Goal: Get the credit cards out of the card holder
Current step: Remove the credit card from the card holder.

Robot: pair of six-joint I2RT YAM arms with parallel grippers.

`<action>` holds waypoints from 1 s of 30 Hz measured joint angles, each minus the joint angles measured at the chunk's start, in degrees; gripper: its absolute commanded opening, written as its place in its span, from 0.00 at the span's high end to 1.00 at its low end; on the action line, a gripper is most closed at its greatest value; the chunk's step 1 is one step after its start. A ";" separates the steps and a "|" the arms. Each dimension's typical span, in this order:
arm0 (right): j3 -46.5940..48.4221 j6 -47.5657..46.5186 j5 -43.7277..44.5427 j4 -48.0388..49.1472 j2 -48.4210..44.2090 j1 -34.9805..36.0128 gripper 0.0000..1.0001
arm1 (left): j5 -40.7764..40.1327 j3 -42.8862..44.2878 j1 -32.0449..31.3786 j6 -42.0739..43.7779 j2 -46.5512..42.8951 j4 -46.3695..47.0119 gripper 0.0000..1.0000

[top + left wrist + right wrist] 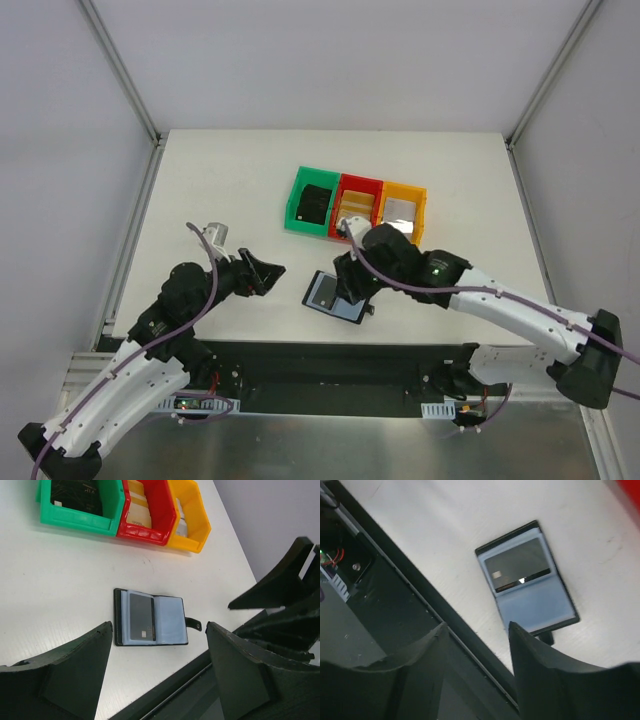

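Note:
The card holder [325, 293] lies open and flat near the table's front edge, grey-blue lining up. A dark credit card [142, 616] sits in one of its pockets, also seen in the right wrist view as the card [517, 562]. The holder's closure tab [194, 624] sticks out at its side. My right gripper [352, 283] hovers open over the holder's right part, nothing between its fingers [540, 680]. My left gripper [268, 273] stands open a short way left of the holder [167, 625], holding nothing.
Three bins stand in a row behind the holder: green [296, 205] with a dark card, red [358, 185] with a light card, yellow [404, 190] with a silvery card. The table's dark front rail [410, 605] runs just in front of the holder.

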 measured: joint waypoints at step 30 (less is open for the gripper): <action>-13.88 8.02 7.52 15.61 19.74 4.09 1.00 | 4.20 -2.32 0.00 -1.90 14.80 4.22 0.31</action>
